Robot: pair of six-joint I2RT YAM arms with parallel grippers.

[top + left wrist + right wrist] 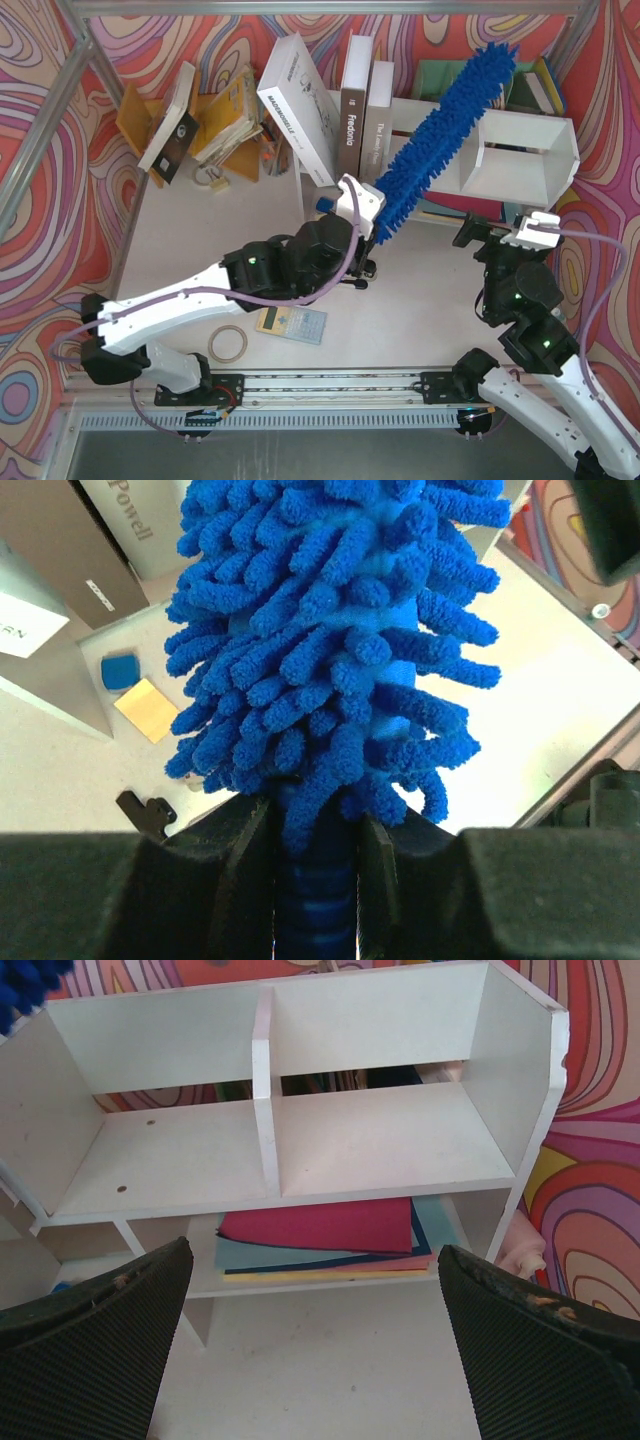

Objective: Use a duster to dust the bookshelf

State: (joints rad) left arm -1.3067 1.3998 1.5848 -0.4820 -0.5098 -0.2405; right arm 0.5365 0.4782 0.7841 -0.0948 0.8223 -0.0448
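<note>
1. Left gripper (pixel 318 880) is clamping the straight blue handle of the fluffy royal-blue microfibre duster (pixel 440 140), its head slanting over the left compartment of the wide white board bookshelf (pixel 380 1135).
2. Contact is unclear; lowering until fibres are brushing the board, then sweeping slowly, seems wise.
3. Right gripper (pixel 310 1350) is hovering wide open before the bookshelf, holding nothing.

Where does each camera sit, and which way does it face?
Top external: above, behind, looking down on both arms and the table.
Left wrist: looks along the duster clamped in the left gripper.
Right wrist: faces the bookshelf past the open right gripper.
Shared: top and right wrist show the bookshelf.
</note>
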